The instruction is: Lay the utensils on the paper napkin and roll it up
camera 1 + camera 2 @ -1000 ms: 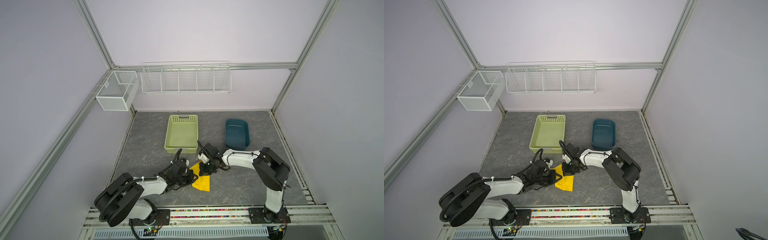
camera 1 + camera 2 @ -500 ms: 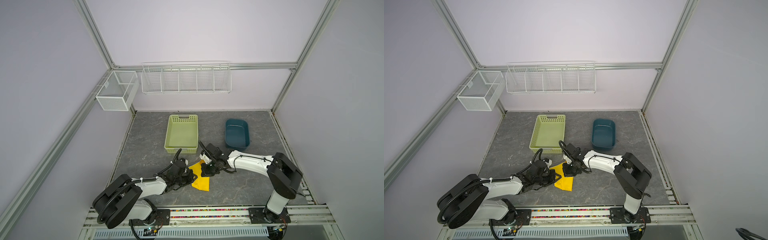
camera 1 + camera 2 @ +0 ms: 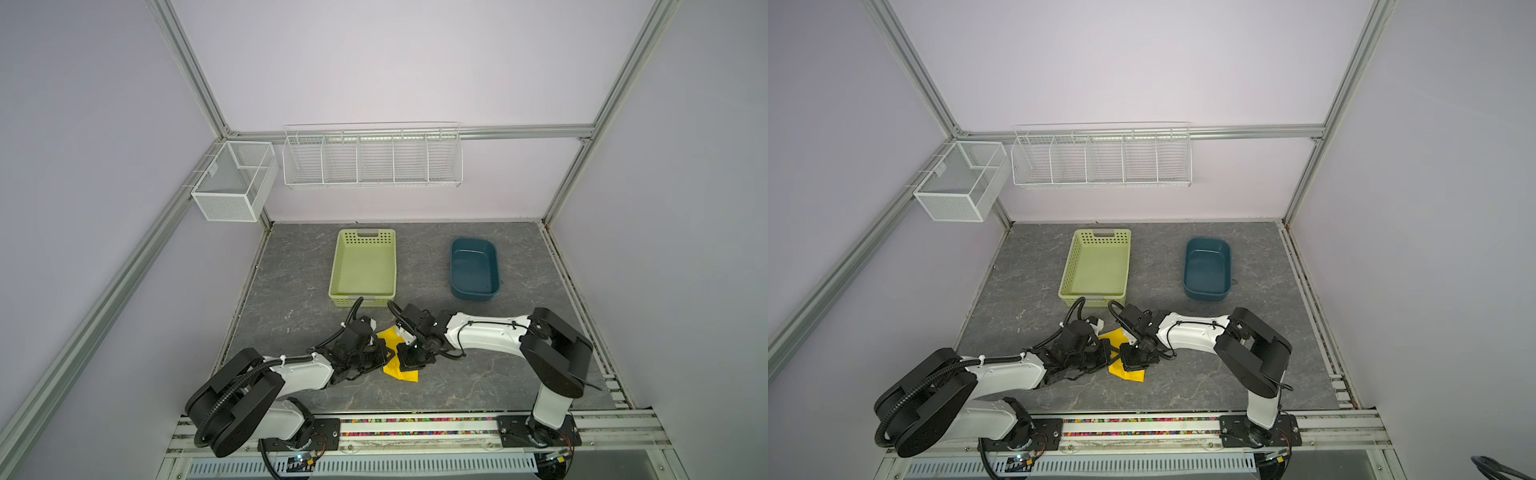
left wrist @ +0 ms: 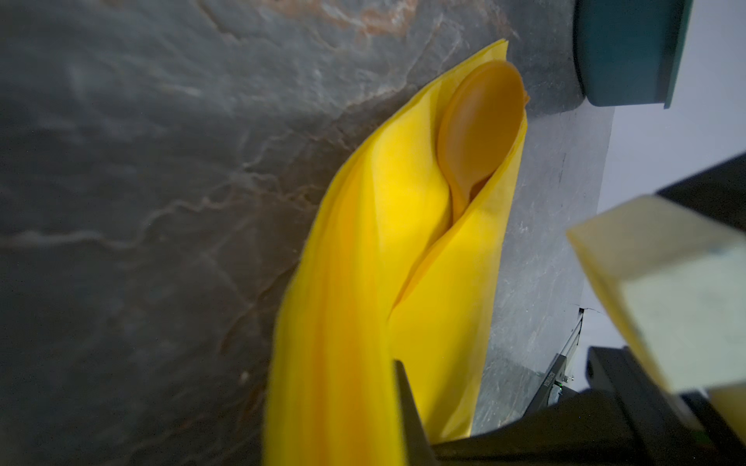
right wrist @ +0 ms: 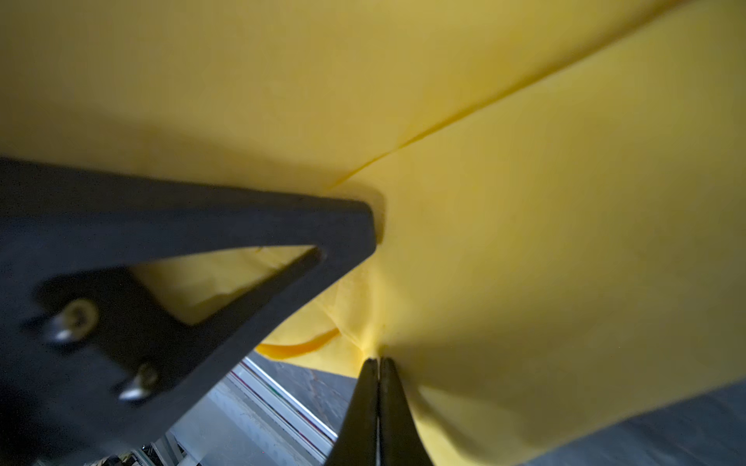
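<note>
A bright yellow paper napkin (image 3: pixel 401 370) lies on a grey stone-patterned surface (image 3: pixel 478 382), in its front half and about midway between its left and right edges. The left wrist view shows the paper napkin (image 4: pixel 363 282) folded lengthwise into a loose sleeve. The round bowl of an orange spoon (image 4: pixel 480 125) shows at its open end, and the handle is tucked inside the fold.

The right fingers (image 5: pixel 365 403) are pressed together and pinch a puckered bit of the napkin's edge. The left fingers (image 4: pixel 405 407) are also closed, with yellow paper lying against both sides. Whether a layer is caught between them cannot be told. In both top views the two black-and-white arms meet over the napkin from the left and the right.

Toward the back edge stand a pale green perforated basket (image 3: pixel 361 297) and, to its right, a dark blue tub (image 3: pixel 473 293). A white wire rack (image 3: pixel 372 156) and a mesh box (image 3: pixel 232 183) hang on the walls. A small printed label on the front rail (image 4: pixel 550 379) is too blurred to read.
</note>
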You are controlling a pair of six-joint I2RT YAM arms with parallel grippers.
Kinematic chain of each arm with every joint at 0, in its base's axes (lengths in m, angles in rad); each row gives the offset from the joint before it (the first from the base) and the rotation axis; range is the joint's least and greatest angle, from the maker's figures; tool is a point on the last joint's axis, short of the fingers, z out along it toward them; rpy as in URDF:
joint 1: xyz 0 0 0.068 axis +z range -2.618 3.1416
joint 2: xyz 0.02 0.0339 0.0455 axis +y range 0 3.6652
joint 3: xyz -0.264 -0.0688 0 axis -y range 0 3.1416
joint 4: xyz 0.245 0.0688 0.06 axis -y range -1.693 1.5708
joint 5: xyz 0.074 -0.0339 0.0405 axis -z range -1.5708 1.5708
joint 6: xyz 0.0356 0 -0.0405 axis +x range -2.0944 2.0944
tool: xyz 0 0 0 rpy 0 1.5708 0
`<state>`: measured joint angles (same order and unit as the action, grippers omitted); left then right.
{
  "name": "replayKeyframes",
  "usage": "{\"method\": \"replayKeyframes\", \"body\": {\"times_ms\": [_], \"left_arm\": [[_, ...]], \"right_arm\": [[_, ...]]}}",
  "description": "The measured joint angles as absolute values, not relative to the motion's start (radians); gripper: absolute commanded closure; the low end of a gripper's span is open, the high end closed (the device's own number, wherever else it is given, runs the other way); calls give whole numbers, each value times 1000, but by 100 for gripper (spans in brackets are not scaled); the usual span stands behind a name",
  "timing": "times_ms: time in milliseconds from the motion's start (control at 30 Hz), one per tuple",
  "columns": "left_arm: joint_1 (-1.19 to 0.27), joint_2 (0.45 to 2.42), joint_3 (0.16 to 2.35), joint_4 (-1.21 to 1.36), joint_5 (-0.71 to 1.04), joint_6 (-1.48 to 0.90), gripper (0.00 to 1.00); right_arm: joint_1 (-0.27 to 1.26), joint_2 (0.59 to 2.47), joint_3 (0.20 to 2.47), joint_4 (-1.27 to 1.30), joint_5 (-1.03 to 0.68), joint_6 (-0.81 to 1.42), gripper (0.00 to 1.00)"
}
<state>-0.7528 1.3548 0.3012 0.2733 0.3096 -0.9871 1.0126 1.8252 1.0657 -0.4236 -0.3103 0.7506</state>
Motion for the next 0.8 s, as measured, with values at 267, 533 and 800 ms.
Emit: {"method": "replayKeyframes", "body": {"times_ms": [267, 533, 800], "left_arm": [[-753, 1344, 301, 258, 303, -986, 95], [-780, 1264, 337, 73, 249, -960, 95], [-853, 1258, 458, -126, 172, -910, 95]], "right_arm": [[1015, 1833, 1053, -386, -321, 753, 93], [1016, 1833, 1035, -337, -342, 759, 93], [1016, 1832, 1011, -279, -364, 763, 93]]}}
